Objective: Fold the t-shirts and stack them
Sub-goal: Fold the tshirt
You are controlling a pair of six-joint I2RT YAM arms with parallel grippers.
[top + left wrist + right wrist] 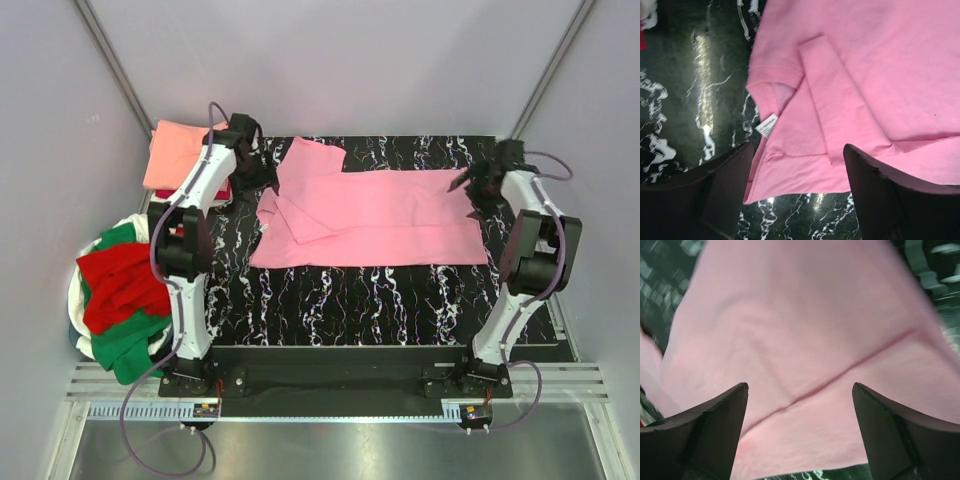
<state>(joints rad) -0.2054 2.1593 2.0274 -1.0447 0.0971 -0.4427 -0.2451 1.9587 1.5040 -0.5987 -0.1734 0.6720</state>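
Note:
A bubblegum pink t-shirt (370,220) lies folded into a long band across the black marbled table (340,300), with a sleeve turned in at its left end. My left gripper (262,180) hovers open over that end. In the left wrist view its dark fingers (730,180) stand wide apart either side of the shirt's (855,75) edge, near the white neck label (767,124). My right gripper (468,185) is open at the shirt's right end. In the right wrist view its fingers (715,425) straddle the pink cloth (805,340) without touching it.
A folded salmon-orange t-shirt (178,150) rests at the back left on something red (210,193). A loose heap of red (120,285), green (130,345) and white tees sits off the table's left edge. Grey walls enclose the cell.

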